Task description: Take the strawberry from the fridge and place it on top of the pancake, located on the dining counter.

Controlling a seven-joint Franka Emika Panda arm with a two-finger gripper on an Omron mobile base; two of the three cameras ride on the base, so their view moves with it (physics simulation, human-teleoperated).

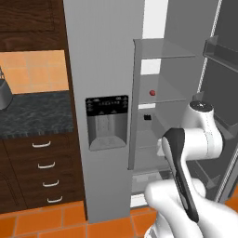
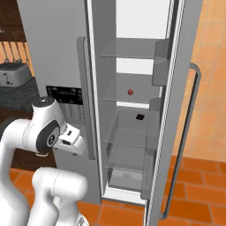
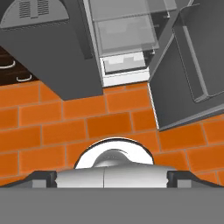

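The grey fridge [image 1: 104, 56] stands with its right door swung open [image 2: 185, 66]. On a middle glass shelf lies the strawberry [image 1: 152, 92] [image 2: 130, 92], tiny and red, alone on the glass. My gripper [image 2: 72, 143] hangs low in front of the shut left door, well below and left of the strawberry, pointing down at the floor. In the hand view its gripper [image 3: 111, 177] is open, the fingertips [image 3: 43, 177] far apart with nothing between them. The pancake and the dining counter are out of view.
A small black item [image 2: 140, 117] sits on the shelf below the strawberry. The open door [image 3: 192, 57] carries bins and juts out to the right. A dark granite worktop [image 1: 32, 116] with drawers lies left of the fridge, with a toaster [image 2: 12, 73]. Orange brick floor [image 3: 65, 122] lies below.
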